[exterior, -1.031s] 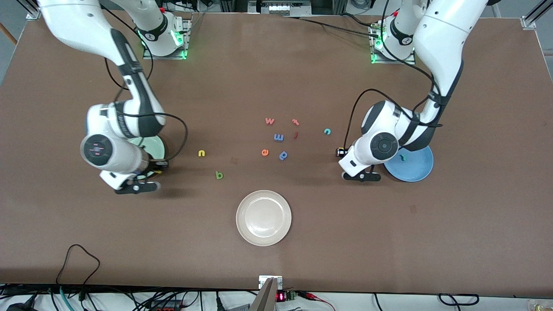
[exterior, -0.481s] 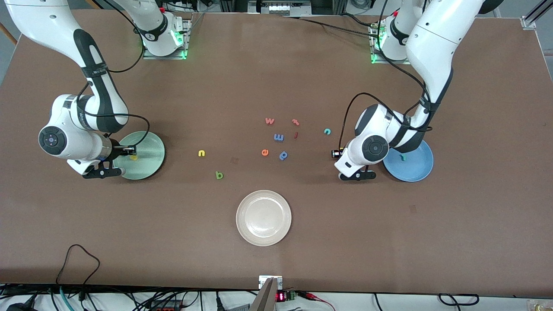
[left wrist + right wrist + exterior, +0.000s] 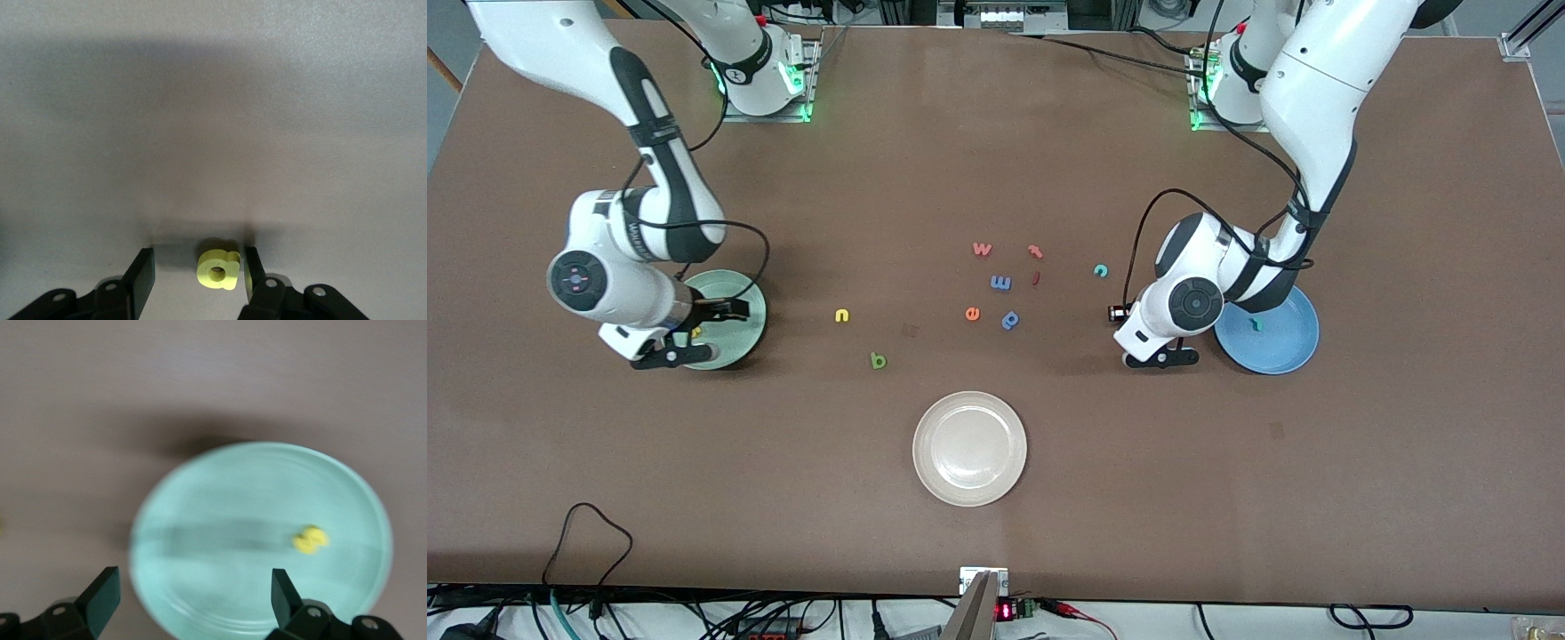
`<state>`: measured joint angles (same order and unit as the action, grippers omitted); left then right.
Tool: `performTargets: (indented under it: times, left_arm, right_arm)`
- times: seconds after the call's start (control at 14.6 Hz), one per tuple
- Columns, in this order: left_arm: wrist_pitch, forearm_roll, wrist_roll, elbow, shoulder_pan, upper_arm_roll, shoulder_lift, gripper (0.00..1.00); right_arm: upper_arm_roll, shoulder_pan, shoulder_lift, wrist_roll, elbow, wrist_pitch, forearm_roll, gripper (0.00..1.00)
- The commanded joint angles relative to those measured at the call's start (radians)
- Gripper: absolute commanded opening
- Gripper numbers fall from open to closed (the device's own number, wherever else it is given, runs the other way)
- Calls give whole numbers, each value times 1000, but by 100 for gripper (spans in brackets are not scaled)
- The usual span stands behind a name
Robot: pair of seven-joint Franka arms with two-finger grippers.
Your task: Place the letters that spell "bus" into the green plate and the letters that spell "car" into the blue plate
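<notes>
The green plate (image 3: 738, 307) (image 3: 260, 533) lies toward the right arm's end of the table, with the yellow "s" (image 3: 310, 539) in it. My right gripper (image 3: 694, 333) (image 3: 193, 593) hangs open over this plate's rim, holding nothing. The blue plate (image 3: 1280, 347) holds the teal "r" (image 3: 1256, 325). Beside it, low over the table, my left gripper (image 3: 1145, 338) (image 3: 197, 273) stands open around the yellow "a" (image 3: 218, 270), which lies close to one finger (image 3: 252, 267). The yellow "u" (image 3: 841, 316), green "b" (image 3: 879, 360) and teal "c" (image 3: 1101, 271) lie on the table.
A cream plate (image 3: 969, 449) sits nearest the front camera, mid-table. Other loose letters cluster at mid-table: orange "w" (image 3: 982, 249), a red letter (image 3: 1035, 252), blue "m" (image 3: 1000, 283), orange "e" (image 3: 972, 313), blue "p" (image 3: 1010, 319).
My right gripper opened and let the yellow "s" drop into the green plate while its arm swung about above it. My left gripper shifted slightly away from the blue plate.
</notes>
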<state>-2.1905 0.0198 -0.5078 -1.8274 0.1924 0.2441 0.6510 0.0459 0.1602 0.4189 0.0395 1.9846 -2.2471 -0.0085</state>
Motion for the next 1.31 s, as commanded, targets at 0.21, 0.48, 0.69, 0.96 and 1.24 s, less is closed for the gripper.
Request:
performTargets:
  times: [0.21,0.48,0.69,0.96,1.24]
  left_arm:
    - [-3,9,-29,-13,16,7,-8,49]
    - [-2,9,-29,-12,12,6,-7,22]
    - [-2,8,-28,-12,1,6,-10,12]
    - [113,14,-9,-10,-82,6,-112,12]
    - [173,20,138,-16,-258,3,-140,12]
  right_arm:
    - [-8,168,12,-183,13,-66,7,78]
    - [-8,231,52,-294,22,-126,7,74]
    - [-8,260,72,-343,28,-154,7,68]
    - [-8,268,87,-348,28,-172,7,60]
    - [-8,277,101,-348,28,-196,19,57]
